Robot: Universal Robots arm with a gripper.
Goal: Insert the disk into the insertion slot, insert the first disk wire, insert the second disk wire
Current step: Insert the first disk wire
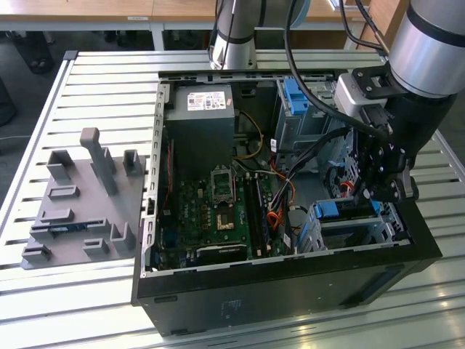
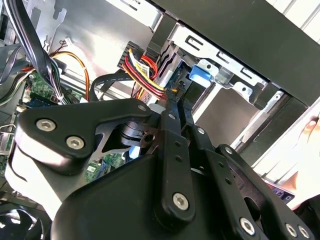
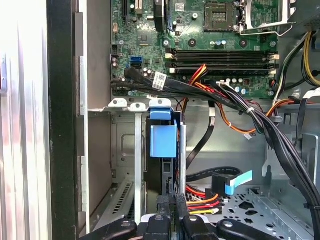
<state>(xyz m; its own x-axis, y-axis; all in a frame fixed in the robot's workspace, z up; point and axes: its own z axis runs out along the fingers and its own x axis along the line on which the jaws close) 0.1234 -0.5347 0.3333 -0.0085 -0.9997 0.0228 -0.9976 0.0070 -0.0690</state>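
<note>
One disk (image 1: 340, 210) sat in the slot (image 1: 354, 234), the low perforated cage in the lower right of the exterior view, at the near right corner of the open case (image 1: 290, 283). In the first wrist view the disk (image 3: 163, 140) lay between the two bright rails of the slot (image 3: 137, 160). Its long axis ran from the gripper (image 3: 171, 201) towards the motherboard (image 3: 200, 30), and its blue-framed end faced the board.

The gripper (image 1: 368, 196) hung over the cage, its jaws drawn nearly together at the disk's near end, with nothing seen between them. In the second wrist view the gripper (image 2: 175, 96) reached close to the blue end of the disk (image 2: 200, 73).

One taller cage (image 1: 294, 102) with a blue latch stood at the upper right of the case. Loose black and red-yellow wires (image 3: 200, 205) lay in the case beside the slot. One grey fixture plate (image 1: 80, 211) rested on the slatted surface (image 1: 94, 80), at the exterior view's left.
</note>
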